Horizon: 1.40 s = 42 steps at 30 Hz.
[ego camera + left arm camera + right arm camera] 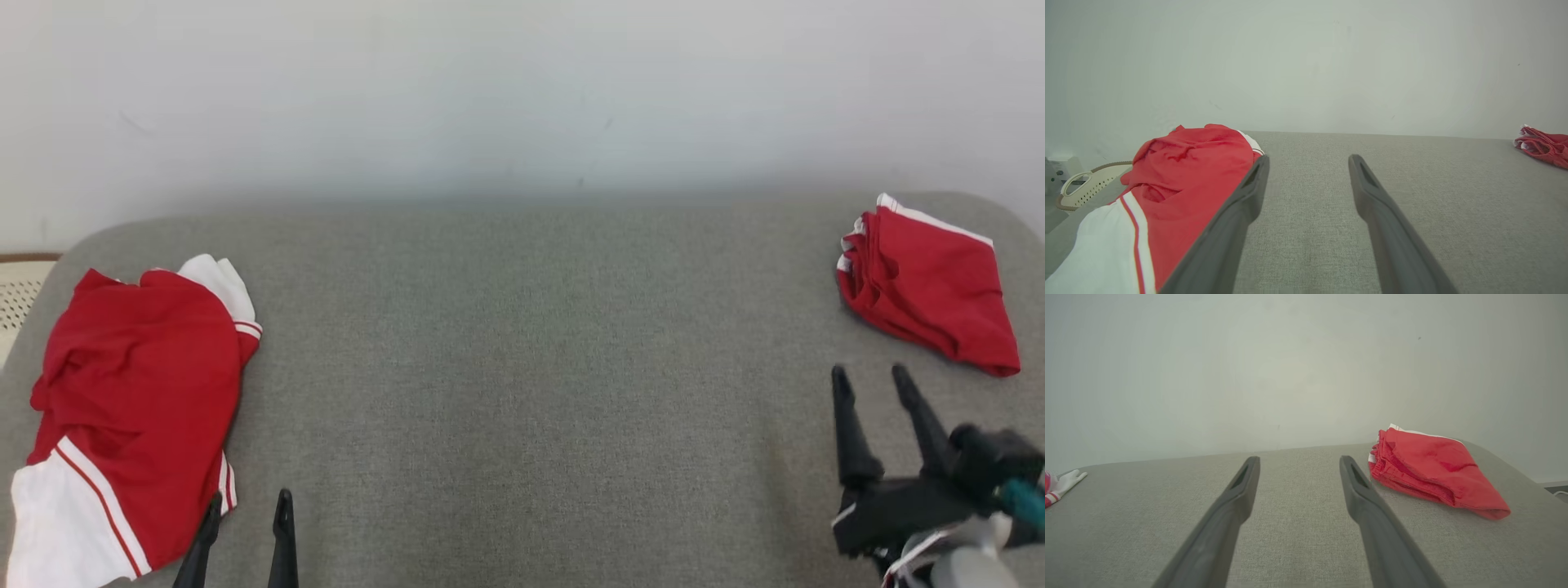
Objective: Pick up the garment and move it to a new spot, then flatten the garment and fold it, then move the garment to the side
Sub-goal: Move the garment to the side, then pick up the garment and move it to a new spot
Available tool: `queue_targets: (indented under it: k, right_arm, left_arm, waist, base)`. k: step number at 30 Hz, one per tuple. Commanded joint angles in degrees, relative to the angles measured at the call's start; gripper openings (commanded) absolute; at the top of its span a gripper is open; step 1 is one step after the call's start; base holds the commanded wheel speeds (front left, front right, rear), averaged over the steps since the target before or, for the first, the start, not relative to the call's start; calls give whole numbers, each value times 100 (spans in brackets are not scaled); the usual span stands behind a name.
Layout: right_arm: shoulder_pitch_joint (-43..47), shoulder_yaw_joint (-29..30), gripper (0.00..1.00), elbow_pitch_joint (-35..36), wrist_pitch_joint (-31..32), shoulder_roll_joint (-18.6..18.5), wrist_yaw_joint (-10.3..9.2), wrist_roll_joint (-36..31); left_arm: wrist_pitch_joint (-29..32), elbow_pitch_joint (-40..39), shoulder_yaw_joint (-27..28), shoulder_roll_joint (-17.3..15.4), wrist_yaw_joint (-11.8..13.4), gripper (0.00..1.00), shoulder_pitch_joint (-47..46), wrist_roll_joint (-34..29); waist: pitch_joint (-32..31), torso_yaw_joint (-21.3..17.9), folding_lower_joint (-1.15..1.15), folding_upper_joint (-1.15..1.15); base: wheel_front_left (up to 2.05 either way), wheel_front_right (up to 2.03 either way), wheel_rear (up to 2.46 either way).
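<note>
Two garments lie on the grey woven-fabric tabletop (522,367), well apart from each other. At the robot's left edge sits a crumpled red-and-white jersey garment (139,392), bunched up with a white panel and thin red stripes at its near end. Far over at the right back corner is a folded red cloth garment with white trim (931,286), lying as a neat wedge. There are two grippers, each with two dark fingers. The left gripper (250,496) is spread and holds nothing, with one finger just beside the crumpled garment's near edge; I can't tell whether it touches. The right gripper (868,371) is also spread and holds nothing, near the folded garment but apart from it. One cream perforated plastic basket (1090,185) sits past the table's left end, against the pale wall (522,98).
</note>
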<state>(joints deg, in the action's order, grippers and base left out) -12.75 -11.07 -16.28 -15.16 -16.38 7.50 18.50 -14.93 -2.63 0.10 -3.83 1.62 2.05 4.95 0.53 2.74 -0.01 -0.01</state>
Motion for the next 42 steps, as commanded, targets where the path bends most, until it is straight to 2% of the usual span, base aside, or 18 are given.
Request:
queue_targets:
  k: [1, 7, 13, 25, 42]
  right_arm:
    - [192, 36, 100, 115, -11, 118, -2, -148]
    - [812, 220, 100, 443, -11, 599, -2, -622]
    - [1078, 289, 100, 588, -10, 852, -2, -950]
    - [1138, 356, 100, 475, -4, 989, -2, -1077]
    - [1159, 355, 100, 403, -2, 976, -2, -1049]
  left_arm:
    - [-18, 13, 41, -6, 10, 100, 103, 42]
    - [-18, 75, 110, 8, 11, 100, 190, 58]
    - [-18, 156, 165, 20, 45, 100, 256, 56]
    - [-18, 341, 221, 42, 53, 100, 149, 19]
    - [-18, 413, 281, 58, 36, 100, 116, -33]
  waist:
    - [-112, 27, 1, 1]
    - [-193, 20, 1, 1]
    - [-230, 7, 1, 1]
    - [-312, 26, 1, 1]
    - [-307, 150, 1, 1]
  base:
    - [0, 0, 0]
    - [0, 0, 0]
    - [0, 0, 0]
    - [0, 0, 0]
    - [0, 0, 0]
